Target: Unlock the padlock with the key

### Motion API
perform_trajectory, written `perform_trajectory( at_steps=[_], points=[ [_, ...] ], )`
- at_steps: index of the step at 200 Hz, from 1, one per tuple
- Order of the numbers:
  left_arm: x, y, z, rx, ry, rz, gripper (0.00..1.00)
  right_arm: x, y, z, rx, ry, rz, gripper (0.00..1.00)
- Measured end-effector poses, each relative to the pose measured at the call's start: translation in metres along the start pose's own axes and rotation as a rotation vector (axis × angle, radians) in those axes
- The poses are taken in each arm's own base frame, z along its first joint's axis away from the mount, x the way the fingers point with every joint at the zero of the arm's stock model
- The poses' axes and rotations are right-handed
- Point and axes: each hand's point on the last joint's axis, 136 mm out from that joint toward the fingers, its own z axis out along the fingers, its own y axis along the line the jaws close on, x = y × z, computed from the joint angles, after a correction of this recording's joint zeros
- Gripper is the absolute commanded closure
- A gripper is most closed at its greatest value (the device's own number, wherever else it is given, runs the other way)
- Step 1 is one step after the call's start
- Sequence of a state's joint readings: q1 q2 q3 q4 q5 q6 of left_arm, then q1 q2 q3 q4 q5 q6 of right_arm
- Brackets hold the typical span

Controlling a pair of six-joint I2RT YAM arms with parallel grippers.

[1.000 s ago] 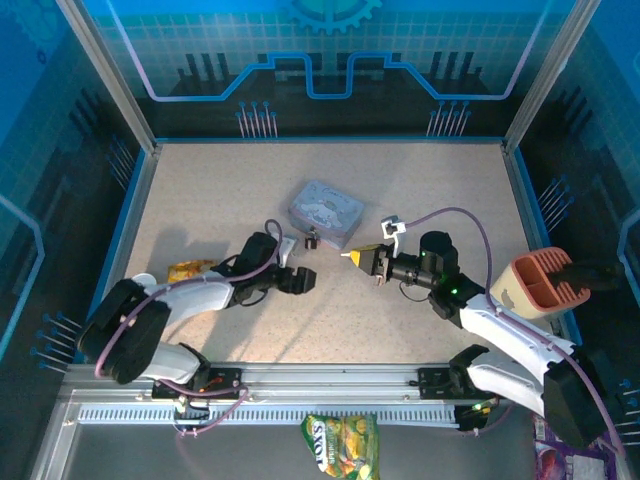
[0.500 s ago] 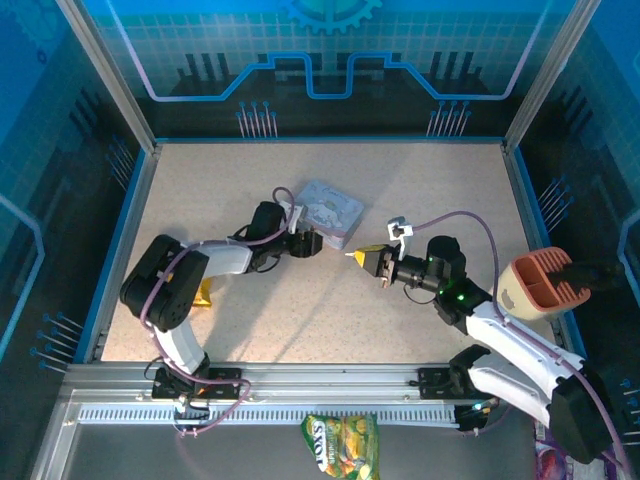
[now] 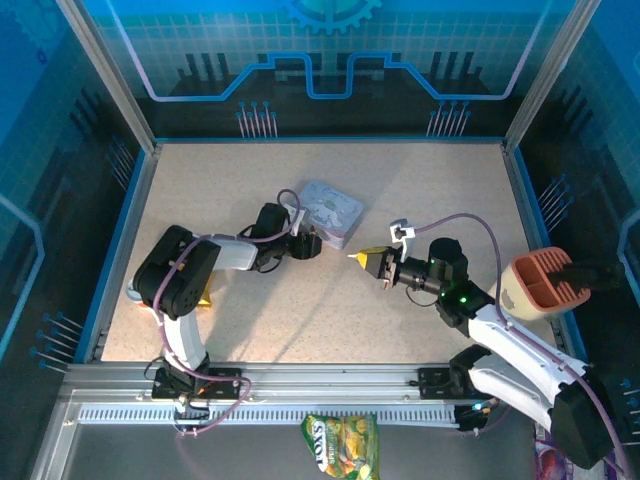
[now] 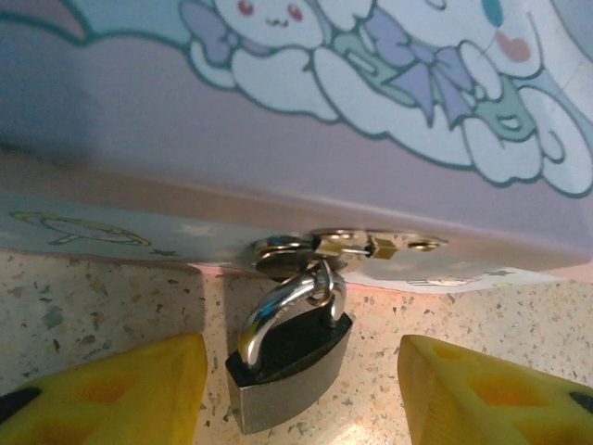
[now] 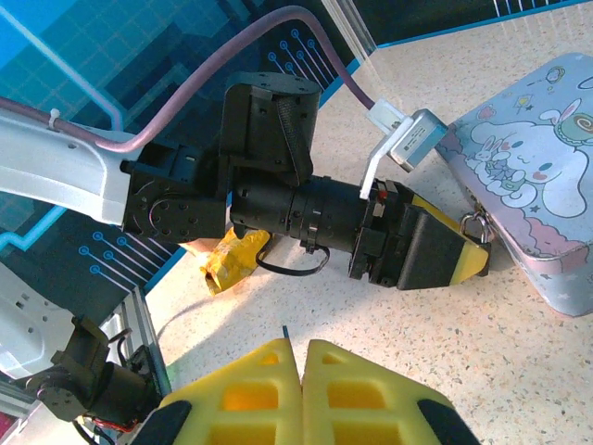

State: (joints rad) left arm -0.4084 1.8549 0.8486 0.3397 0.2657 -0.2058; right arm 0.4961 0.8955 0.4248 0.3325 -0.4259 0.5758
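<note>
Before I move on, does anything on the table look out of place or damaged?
Nothing damaged or spilled. The padlock sits tilted, hooked through the tin's clasp, between the fingers of the open left pincer. One stray: a crumpled yellow wrapper lies on the table by the left arm.

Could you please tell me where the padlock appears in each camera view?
Top external: too small to tell, at the left claw tip beside the tin.
Left wrist: padlock bottom centre, hanging from the tin's hasp.
Right wrist: padlock right of centre, at the tin's edge.
Shared landmark: the tin.
</note>
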Motion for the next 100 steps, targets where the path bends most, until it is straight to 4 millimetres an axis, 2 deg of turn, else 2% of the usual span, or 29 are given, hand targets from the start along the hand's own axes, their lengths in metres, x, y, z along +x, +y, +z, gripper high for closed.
perform_trajectory(
  at_steps=[55,100],
  points=[
    [-0.0054,0.0053,0.0075,-0.003,-0.023,-0.025,0.59,0.0006,-0.0002,0.0,0.001,0.002,0.001,1.0],
    [-0.0079,0.0066,0.0103,-0.001,-0.039,-0.024,0.63,0.0029,-0.0016,0.0,0.006,0.011,0.004,1.0]
  ],
)
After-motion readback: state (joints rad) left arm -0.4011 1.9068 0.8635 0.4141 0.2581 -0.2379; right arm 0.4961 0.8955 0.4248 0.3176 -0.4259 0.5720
